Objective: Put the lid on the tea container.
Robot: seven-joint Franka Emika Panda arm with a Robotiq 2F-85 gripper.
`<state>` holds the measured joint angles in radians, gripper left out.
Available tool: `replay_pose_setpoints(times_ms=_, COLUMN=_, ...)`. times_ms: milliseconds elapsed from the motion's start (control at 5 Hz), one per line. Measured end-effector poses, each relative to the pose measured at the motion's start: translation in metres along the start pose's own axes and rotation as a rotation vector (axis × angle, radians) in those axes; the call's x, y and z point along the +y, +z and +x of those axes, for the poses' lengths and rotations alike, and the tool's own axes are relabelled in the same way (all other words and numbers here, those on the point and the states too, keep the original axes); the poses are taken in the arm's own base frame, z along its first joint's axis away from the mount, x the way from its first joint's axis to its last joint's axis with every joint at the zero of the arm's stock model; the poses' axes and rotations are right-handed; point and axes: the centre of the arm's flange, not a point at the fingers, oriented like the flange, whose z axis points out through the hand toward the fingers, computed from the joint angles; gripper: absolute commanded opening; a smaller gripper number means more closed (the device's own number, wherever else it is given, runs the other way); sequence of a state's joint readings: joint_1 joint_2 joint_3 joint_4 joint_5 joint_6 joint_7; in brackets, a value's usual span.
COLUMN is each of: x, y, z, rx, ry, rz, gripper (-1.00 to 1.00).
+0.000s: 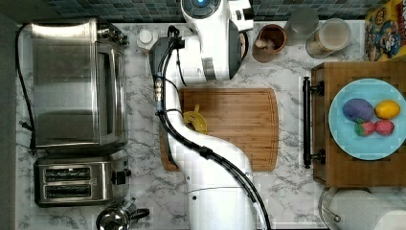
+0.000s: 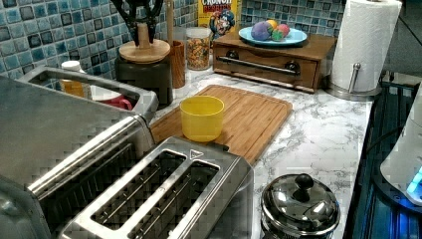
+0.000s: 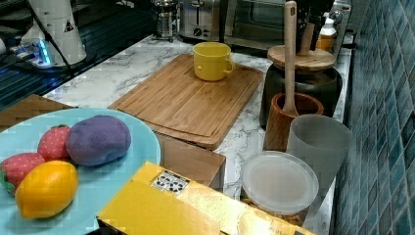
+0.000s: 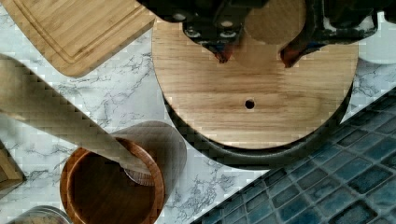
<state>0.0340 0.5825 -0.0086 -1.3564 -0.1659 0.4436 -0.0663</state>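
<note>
Lowering the lid (image 4: 254,93) straight down and keeping it level is, in my judgement, what this step needs most. The gripper (image 2: 143,25) is clamped on the round wooden knob (image 4: 275,21) in the lid's middle. In the wrist view the dark rim of the tea container (image 4: 261,156) shows as a crescent on one side of the lid only, so the lid looks a little off centre. I think a small sideways correction before release would help the lid to sit evenly. The fingers should part only when the lid rests all around on the rim, so that it does not tip.

The tea container is a round dark canister with a black rim. Its contents are hidden under the lid. The lid is a flat disc of pale wood with one small hole.

The canister stands on the marble counter (image 2: 323,134) near its back edge, against the blue tiled wall (image 3: 386,98). A brown wooden cup (image 3: 286,120) with a wooden utensil (image 3: 290,54) in it stands just beside the canister. The bamboo cutting board (image 3: 191,100) lies in front, and a yellow mug (image 3: 211,60) stands on the board's side nearest the toaster.
</note>
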Motion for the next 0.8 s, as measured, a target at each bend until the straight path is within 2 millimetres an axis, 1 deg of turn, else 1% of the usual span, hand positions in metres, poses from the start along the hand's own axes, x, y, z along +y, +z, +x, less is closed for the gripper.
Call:
replay_pose_setpoints(times_ms=200, x=0.000, y=0.000, z=0.000, rx=0.009, ry=-0.003, rz=-0.008, gripper=-1.00)
replay_pose_setpoints(times_ms=400, x=0.005, y=0.000, z=0.004, rx=0.025, ry=-0.004, rz=-0.028, gripper=-1.00)
replay_pose_setpoints(times_ms=600, x=0.008, y=0.001, z=0.012, rx=0.062, ry=0.005, rz=-0.007, gripper=-1.00)
replay_pose_setpoints(times_ms=800, x=0.003, y=0.004, z=0.014, rx=0.069, ry=0.018, rz=0.036, gripper=-1.00)
